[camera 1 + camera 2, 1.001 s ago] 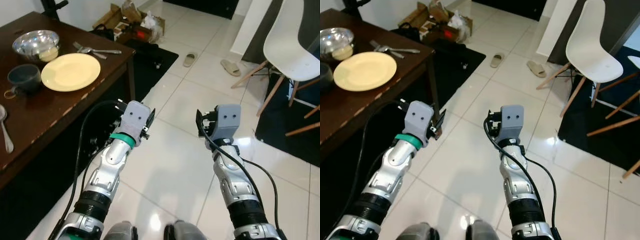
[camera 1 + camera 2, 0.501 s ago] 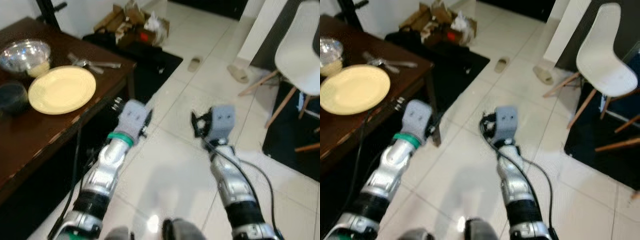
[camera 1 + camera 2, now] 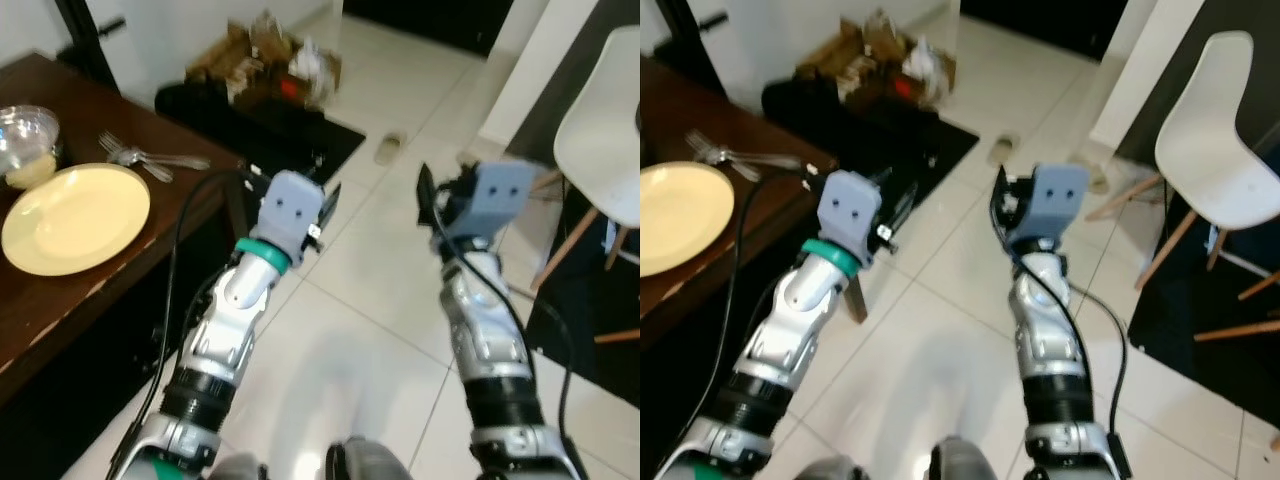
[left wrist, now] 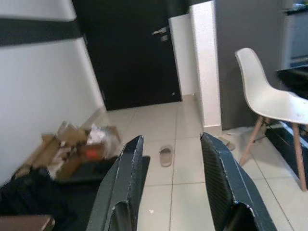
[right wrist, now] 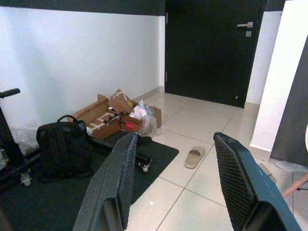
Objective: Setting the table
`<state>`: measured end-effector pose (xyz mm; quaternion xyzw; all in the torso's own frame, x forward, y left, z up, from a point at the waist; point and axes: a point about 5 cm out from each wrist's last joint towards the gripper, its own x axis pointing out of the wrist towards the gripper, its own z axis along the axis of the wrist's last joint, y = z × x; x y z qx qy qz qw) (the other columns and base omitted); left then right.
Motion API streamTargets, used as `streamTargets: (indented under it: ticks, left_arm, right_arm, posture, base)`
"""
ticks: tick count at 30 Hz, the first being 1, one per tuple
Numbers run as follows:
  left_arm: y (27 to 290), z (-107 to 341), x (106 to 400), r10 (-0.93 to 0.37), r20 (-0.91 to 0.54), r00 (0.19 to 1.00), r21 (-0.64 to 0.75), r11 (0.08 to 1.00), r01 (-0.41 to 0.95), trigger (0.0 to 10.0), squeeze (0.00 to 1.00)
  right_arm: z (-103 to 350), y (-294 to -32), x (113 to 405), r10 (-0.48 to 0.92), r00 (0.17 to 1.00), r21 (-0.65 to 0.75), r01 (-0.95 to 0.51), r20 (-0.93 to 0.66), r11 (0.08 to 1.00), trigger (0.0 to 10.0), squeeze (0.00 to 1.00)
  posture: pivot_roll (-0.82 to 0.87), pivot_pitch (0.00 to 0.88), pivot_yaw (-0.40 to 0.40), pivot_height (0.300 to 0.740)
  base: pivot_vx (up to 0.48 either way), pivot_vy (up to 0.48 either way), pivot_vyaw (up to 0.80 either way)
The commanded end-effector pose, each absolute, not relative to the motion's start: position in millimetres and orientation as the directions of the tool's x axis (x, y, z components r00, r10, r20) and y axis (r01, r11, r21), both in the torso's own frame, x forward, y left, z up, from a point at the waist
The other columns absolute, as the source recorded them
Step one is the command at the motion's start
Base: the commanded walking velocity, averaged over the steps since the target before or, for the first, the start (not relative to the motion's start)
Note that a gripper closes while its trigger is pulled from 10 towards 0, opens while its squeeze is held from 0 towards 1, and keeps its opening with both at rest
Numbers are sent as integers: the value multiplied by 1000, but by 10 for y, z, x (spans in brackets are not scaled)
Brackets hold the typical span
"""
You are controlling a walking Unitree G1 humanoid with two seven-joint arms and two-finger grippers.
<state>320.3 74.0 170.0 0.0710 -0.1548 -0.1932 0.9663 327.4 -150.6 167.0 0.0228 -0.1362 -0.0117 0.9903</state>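
On the dark wooden table (image 3: 60,300) at my left lie a yellow plate (image 3: 75,218), two forks (image 3: 150,158) and, at the far edge, a metal bowl (image 3: 24,133). My left gripper (image 4: 171,185) is raised beside the table's corner, open and holding nothing. Over the white tiled floor my right gripper (image 5: 175,185) is lifted too, open and empty. Both point out across the room, away from the table.
A white chair (image 3: 1205,150) with wooden legs stands at the right. Cardboard boxes and bags (image 3: 265,65) lie on a black mat (image 3: 270,120) past the table's end. A slipper (image 3: 389,148) lies on the tiles, and a black door (image 5: 211,48) stands beyond.
Both arms have risen and the head view has swung right, so the cup and spoon slid out of view at the left. The fingers stay open.
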Motion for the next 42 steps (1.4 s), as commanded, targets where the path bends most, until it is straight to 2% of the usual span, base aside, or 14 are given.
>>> streamTargets:
  ticks: [1,7,22,36,42]
  left_arm:
    - [861,1632,3229,-337,233,912,149,939,309,10000,0]
    - [964,1640,3273,-263,210,942,54,965,257,10000,0]
    - [932,1654,3257,-263,199,944,34,965,261,10000,0]
    - [896,1663,3275,-264,187,946,82,964,253,10000,0]
    - [966,1768,3317,-254,214,943,158,962,224,10000,0]
  right_arm:
    - [1617,-1444,3274,-7,971,39,-2,238,999,10000,0]
    - [1626,-1346,3253,49,969,4,-52,241,999,10000,0]
    - [1660,-1326,3252,80,966,-16,-78,245,997,10000,0]
    - [1685,-1371,3257,52,965,-5,-52,255,999,10000,0]
    - [1730,-1490,3279,-33,965,84,11,260,996,10000,0]
  posture:
    - [2,0,22,740]
    - [2,0,20,740]
    - [1,0,13,740]
    - [-4,0,16,740]
    - [-1,0,18,740]
  base:
    - [0,0,0]
    - [0,0,452]
    - [0,0,783]
    - [0,0,794]
    - [0,0,794]
